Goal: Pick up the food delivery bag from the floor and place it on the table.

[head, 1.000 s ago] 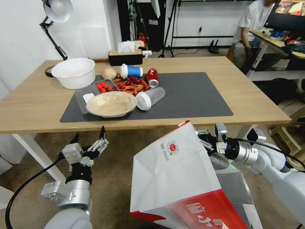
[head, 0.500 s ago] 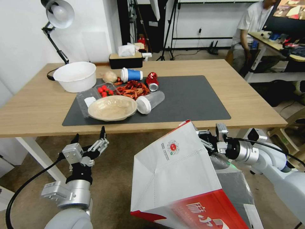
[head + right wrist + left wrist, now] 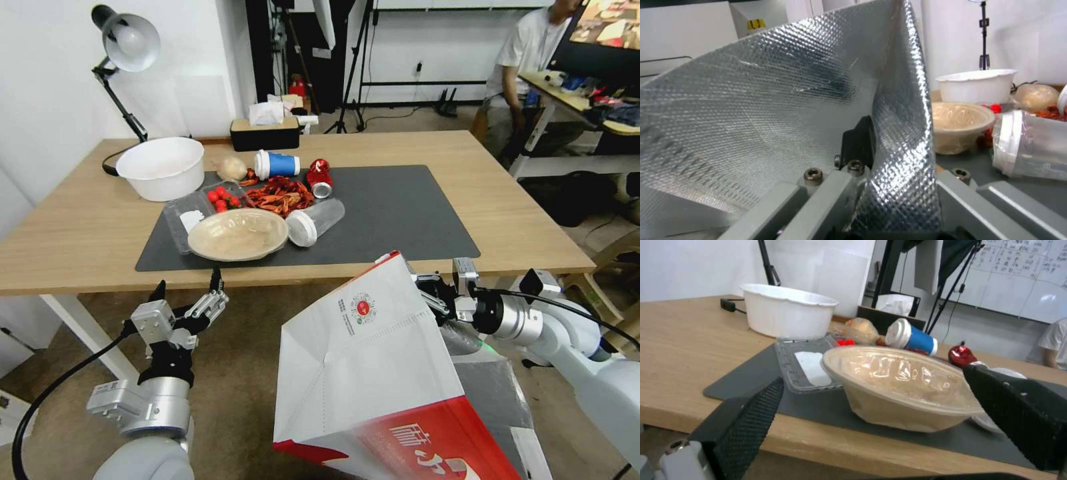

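The left gripper (image 3: pixel 187 288), fingers spread apart and holding nothing, hangs below the table's (image 3: pixel 80 227) near edge, above bare floor (image 3: pixel 240 347). On the table's left half stand a white bowl (image 3: pixel 162 167), a clear clamshell tray (image 3: pixel 193 212) containing cherry tomatoes (image 3: pixel 222 198), and a lidded beige bowl (image 3: pixel 230 234); a clear cup (image 3: pixel 315 221) lies on its side. The dark mat's (image 3: pixel 400 213) right half is open. The food delivery bag (image 3: pixel 367 373) is held tilted in the air, off the floor, below the table's near edge. The right gripper (image 3: pixel 427 293) is clamped on its top edge; foil lining (image 3: pixel 773 100) sits between the fingers.
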Controlling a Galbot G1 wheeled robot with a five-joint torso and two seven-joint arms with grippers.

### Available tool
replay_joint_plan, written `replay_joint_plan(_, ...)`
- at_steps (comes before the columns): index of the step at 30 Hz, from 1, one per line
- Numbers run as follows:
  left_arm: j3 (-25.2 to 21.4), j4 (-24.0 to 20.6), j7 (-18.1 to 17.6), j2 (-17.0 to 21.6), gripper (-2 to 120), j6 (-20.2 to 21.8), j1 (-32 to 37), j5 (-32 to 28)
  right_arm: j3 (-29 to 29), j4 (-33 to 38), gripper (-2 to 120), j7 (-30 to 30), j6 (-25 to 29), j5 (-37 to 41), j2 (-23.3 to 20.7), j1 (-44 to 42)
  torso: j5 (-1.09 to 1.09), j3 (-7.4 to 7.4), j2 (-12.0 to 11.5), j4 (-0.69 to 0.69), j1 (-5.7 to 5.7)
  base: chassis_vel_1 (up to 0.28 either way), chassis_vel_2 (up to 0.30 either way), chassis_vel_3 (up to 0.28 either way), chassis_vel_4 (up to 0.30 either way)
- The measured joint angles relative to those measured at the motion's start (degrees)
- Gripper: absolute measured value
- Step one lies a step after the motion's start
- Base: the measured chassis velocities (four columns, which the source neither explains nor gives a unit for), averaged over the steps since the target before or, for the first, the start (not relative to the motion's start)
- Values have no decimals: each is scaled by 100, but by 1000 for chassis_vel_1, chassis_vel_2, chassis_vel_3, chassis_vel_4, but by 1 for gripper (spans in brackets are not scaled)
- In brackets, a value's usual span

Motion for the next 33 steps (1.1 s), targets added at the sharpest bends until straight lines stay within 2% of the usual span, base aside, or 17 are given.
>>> replay_joint_plan(14, -11, -12, 19, 9, 100, 4, 8, -1, -5, 0, 0, 19, 8, -15, 26, -8, 0, 201, 357, 0, 158, 0, 0, 0, 0)
replay_joint_plan(19, -14, 20, -115, 10, 100, -77, 5, 1, -2, 18, 0, 39, 12, -16, 36, -12, -1, 291, 524, 0, 230, 0, 0, 0, 0)
replay_joint_plan(33, -18, 31, 4, 39, 100, -203, 42, 84, 37, 23, 0, 55, 16, -3, 24, -50, 0, 292, 535, 0, 243, 0, 0, 0, 0)
